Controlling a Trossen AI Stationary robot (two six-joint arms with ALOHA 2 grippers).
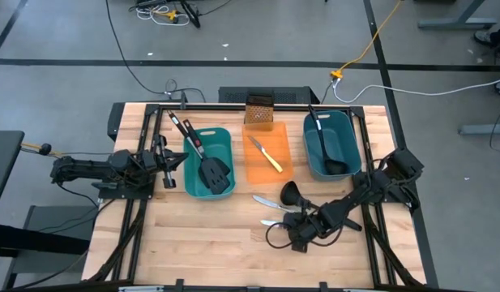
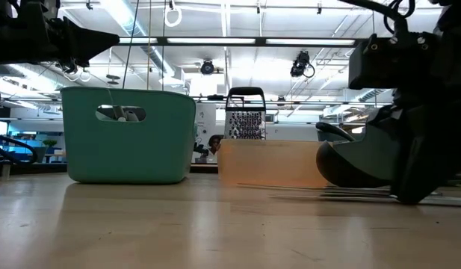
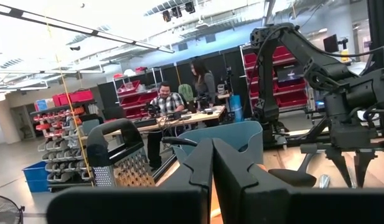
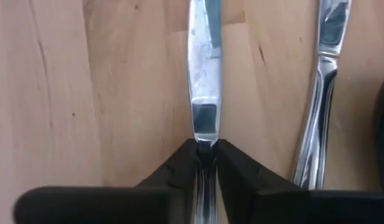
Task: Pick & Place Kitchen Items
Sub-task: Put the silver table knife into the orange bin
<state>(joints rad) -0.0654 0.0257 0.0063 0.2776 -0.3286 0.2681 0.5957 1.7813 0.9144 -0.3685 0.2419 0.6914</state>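
My right gripper (image 1: 288, 227) is down on the table near the front, shut on a silver table knife (image 1: 271, 222). A second silver knife (image 1: 270, 203) and a black ladle (image 1: 295, 195) lie on the wood just beyond it. Two black slotted spatulas (image 1: 207, 162) rest in the left teal tub (image 1: 225, 138), and a ladle (image 1: 322, 142) rests in the right teal tub (image 1: 351, 138). A yellow-handled knife (image 1: 266, 154) lies on the orange tray (image 1: 284, 134). My left gripper (image 1: 172, 160) is shut and empty, hovering left of the left tub. My right gripper pinches the knife between its two fingertips (image 4: 179, 158), at the place where blade and handle meet (image 4: 205, 144). The fingers lie along the knife. The blade (image 4: 204, 62) runs on ahead of them and lies flat on the table.
A brownish box grater (image 1: 259, 109) stands at the far edge behind the tray. The second knife (image 4: 319, 93) lies close beside the held one. Bare wood spreads across the near left of the table. People sit at a desk in the room beyond.
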